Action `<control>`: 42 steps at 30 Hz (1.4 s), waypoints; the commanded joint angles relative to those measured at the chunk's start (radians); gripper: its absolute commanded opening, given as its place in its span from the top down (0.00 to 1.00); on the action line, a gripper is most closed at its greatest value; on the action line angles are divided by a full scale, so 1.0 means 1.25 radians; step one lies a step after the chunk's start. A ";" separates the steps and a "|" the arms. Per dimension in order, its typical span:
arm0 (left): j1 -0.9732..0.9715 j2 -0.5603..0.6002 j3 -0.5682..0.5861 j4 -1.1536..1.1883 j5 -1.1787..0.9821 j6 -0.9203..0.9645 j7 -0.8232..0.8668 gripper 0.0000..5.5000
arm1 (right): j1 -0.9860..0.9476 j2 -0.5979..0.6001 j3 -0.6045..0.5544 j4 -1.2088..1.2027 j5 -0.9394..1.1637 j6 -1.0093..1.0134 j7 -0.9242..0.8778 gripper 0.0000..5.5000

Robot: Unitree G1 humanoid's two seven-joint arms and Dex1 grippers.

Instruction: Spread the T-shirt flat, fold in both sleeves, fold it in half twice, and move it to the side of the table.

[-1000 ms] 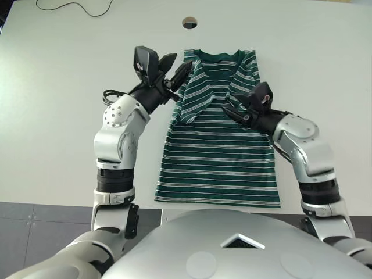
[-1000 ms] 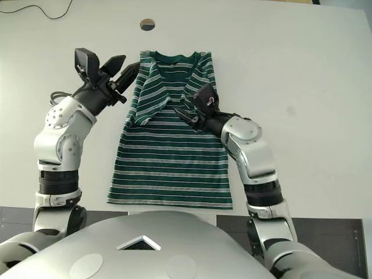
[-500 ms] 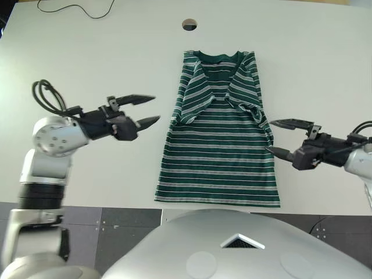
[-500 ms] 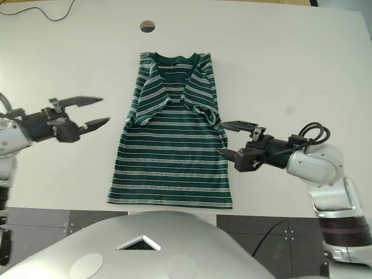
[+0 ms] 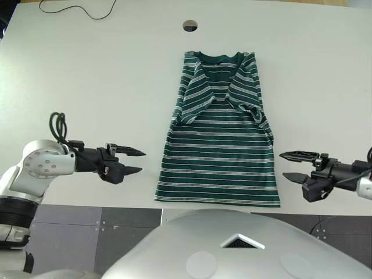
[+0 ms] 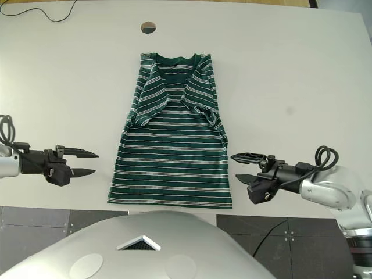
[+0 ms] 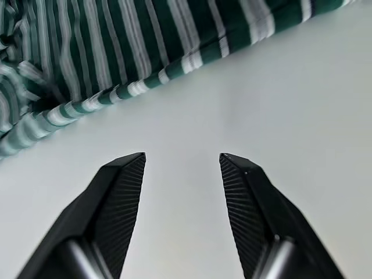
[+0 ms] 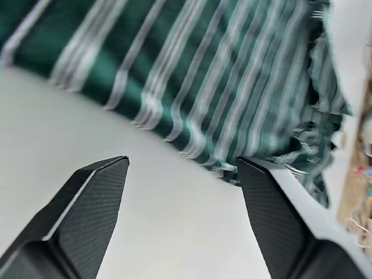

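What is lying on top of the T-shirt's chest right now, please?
Both sleeves are folded inward over the T-shirt, meeting below the collar. The chest fabric beneath them is covered.

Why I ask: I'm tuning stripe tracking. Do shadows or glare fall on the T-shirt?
Left eye view: even, soft light; no glare on the T-shirt, and neither the left claw nor the right claw shades it. Left wrist view: no hard shadow on the table beside it.

white table [image 5: 87,87] | round hole [image 5: 189,25] near far edge | black cable [image 5: 75,7] far left | dark tiled floor [image 5: 70,232]
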 commanded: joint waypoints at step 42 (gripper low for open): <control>0.008 -0.083 -0.208 -0.123 0.002 0.201 -0.007 0.98 | -0.059 -0.006 0.220 -0.065 -0.045 0.077 -0.041 0.98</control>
